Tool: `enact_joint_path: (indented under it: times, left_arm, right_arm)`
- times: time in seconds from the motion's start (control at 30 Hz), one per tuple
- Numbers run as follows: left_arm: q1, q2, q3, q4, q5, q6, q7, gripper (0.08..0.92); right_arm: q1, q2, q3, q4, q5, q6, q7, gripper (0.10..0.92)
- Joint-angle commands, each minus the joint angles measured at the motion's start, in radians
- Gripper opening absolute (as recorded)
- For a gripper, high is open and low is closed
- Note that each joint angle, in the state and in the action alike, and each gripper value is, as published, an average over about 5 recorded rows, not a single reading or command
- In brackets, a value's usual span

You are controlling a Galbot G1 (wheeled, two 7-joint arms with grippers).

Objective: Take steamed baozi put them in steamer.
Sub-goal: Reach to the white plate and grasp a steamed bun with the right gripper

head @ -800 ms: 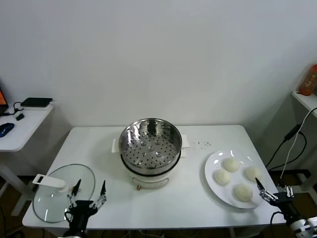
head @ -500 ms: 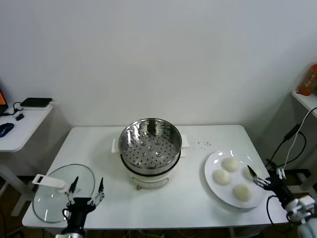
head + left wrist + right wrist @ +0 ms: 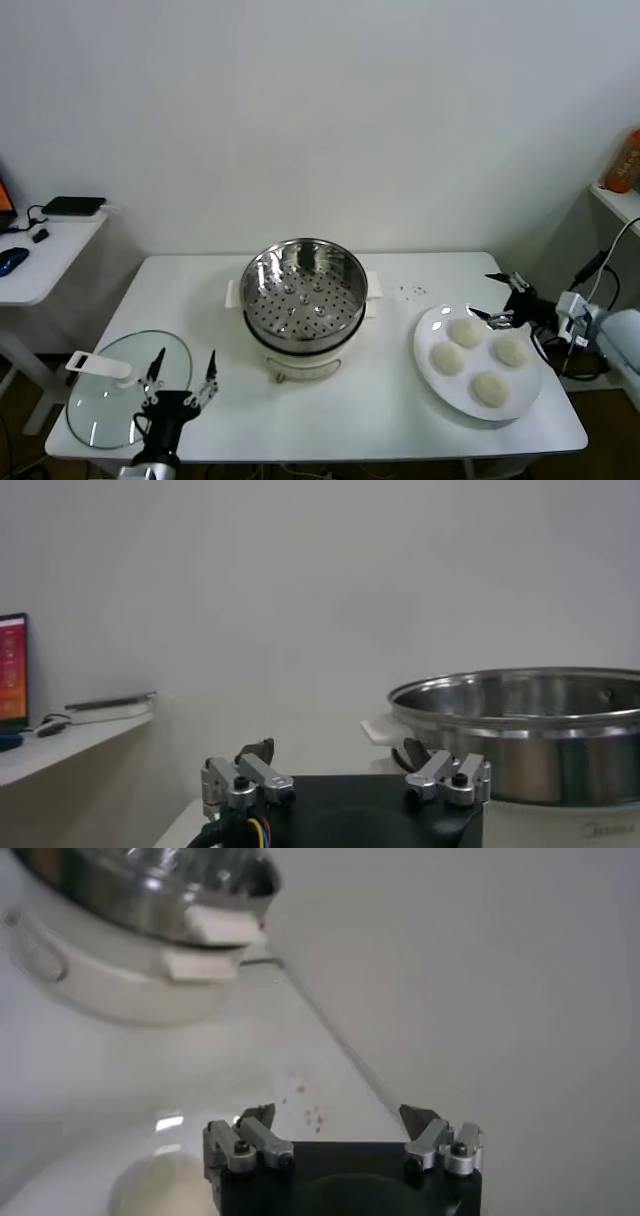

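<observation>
Head view: right gripper (image 3: 503, 297) jaws spread wide, nothing between them. It sits at the far right rim of the white plate (image 3: 428, 368), fingers pointing left toward the steamer, just beside the rearmost bun. Right wrist view agrees: both fingertips (image 3: 258, 1116) well apart, bare table between them, one pale bun partly visible under the gripper body.

Left gripper (image 3: 182, 377) also released, jaws apart and empty, near the front left edge of the table, fingers pointing away from the robot. It sits just right of the glass lid (image 3: 105, 400), which lies flat with its white handle (image 3: 98, 366) toward the left rear.

Steamed baozi (image 3: 466, 331): four, all on the plate, right side of the table, laid out in a rough diamond. Round domes, no visible long axis, so no heading to report.

Steamer (image 3: 304, 293): table centre, upright, open mouth up, perforated tray (image 3: 297, 303) showing inside, no buns in it. Side handles run left-right across the table. Well apart from the plate.
</observation>
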Motion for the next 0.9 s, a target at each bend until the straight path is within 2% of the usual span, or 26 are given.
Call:
enact_joint_path:
  times: [0.03,0.2,0.4,0.9]
  left_arm:
    - [-0.004,0.006,0.018,0.001,0.002,0.003,0.000,0.823]
    - [-0.003,0.008,0.021,0.005,-0.001,0.006,0.001,0.823]
    - [-0.006,0.009,0.013,0.011,-0.010,0.010,0.001,0.823]
    - [-0.025,0.007,0.009,0.019,-0.017,0.025,-0.002,0.823]
  right_arm:
    - [0.575,-0.066,-0.575,-0.209,-0.128,0.009,-0.287,0.823]
    - [0.792,0.034,-0.838,-0.313,-0.155,0.058,-0.315,0.823]
    - [0.891,0.150,-1.009,-0.429,-0.158,0.087,-0.338,0.823]
    - [0.831,0.312,-1.076,-0.563,-0.187,0.120,-0.314,0.823]
